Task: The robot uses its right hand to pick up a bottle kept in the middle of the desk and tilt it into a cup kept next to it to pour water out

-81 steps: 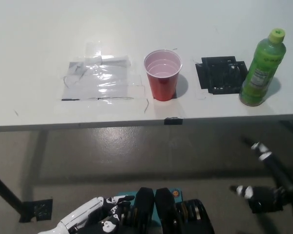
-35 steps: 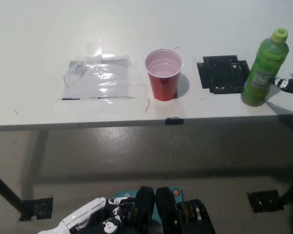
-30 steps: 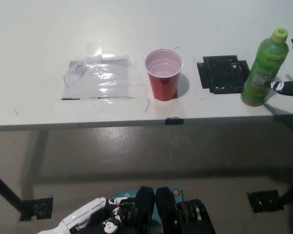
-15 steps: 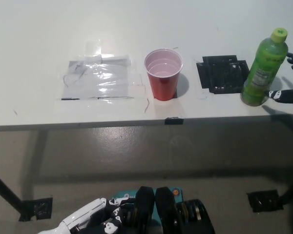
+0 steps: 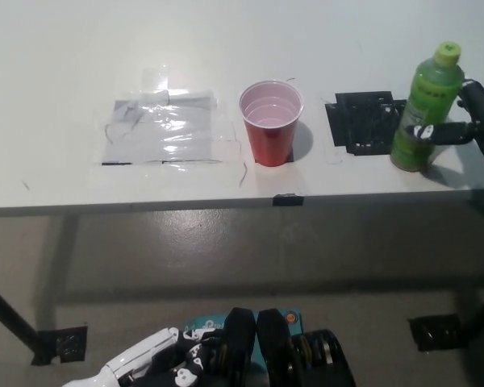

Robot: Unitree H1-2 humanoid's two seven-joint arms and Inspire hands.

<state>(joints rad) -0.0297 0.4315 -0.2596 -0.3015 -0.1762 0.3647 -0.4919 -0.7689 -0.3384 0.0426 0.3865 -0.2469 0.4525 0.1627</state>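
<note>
A green bottle [image 5: 422, 113] with a yellow-green cap stands near the desk's right end, leaning slightly right. My black right hand [image 5: 466, 122] comes in from the right edge and wraps it, with a white-tipped thumb across the label and the other fingers [image 5: 474, 98] behind. A red cup [image 5: 270, 122] stands upright in the middle of the desk, to the bottle's left, its pale inside showing. My white left hand [image 5: 139, 368] rests low at the bottom left, below the desk, holding nothing.
A black flat grid piece [image 5: 365, 121] lies between cup and bottle. A clear taped plastic sheet [image 5: 163, 129] lies left of the cup. The white desk's [image 5: 81, 189] front edge runs across the middle, with a black tape mark [image 5: 286, 199] on it.
My right hand rose from below the desk, came in beside the bottle and closed around it. The bottle has shifted a little left and tilted. The cup and left hand stayed put.
</note>
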